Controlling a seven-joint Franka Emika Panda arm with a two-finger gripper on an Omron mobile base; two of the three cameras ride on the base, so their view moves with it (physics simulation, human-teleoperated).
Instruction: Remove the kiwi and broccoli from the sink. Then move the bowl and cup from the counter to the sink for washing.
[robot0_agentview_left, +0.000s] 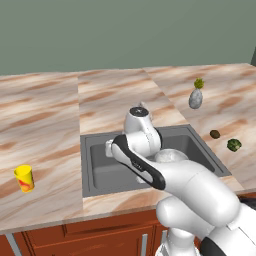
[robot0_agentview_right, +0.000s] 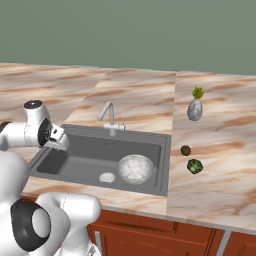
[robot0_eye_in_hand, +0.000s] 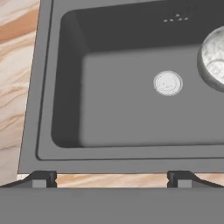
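Observation:
The whitish-grey bowl (robot0_agentview_right: 135, 167) sits inside the dark grey sink (robot0_agentview_right: 80, 155), at its right end; the hand view catches its rim (robot0_eye_in_hand: 214, 57) at the right edge. On the counter (robot0_agentview_right: 220, 190) right of the sink lie the brown kiwi (robot0_agentview_right: 185, 150) and the green broccoli (robot0_agentview_right: 194, 166), close together. The yellow cup (robot0_agentview_left: 24, 178) stands on the counter (robot0_agentview_left: 40, 125) left of the sink (robot0_agentview_left: 107, 175). My gripper (robot0_agentview_right: 62, 144) hangs open over the sink's left end with nothing between its fingers, and the hand view looks past it (robot0_eye_in_hand: 111, 179) into the basin (robot0_eye_in_hand: 122, 109).
A silver tap (robot0_agentview_right: 107, 116) stands behind the basin, and the round drain (robot0_eye_in_hand: 168, 82) lies left of the bowl. A grey egg-shaped vase (robot0_agentview_left: 195, 97) with a green tuft stands on the counter behind the kiwi (robot0_agentview_left: 215, 134) and broccoli (robot0_agentview_left: 233, 145). Wooden cabinets run below.

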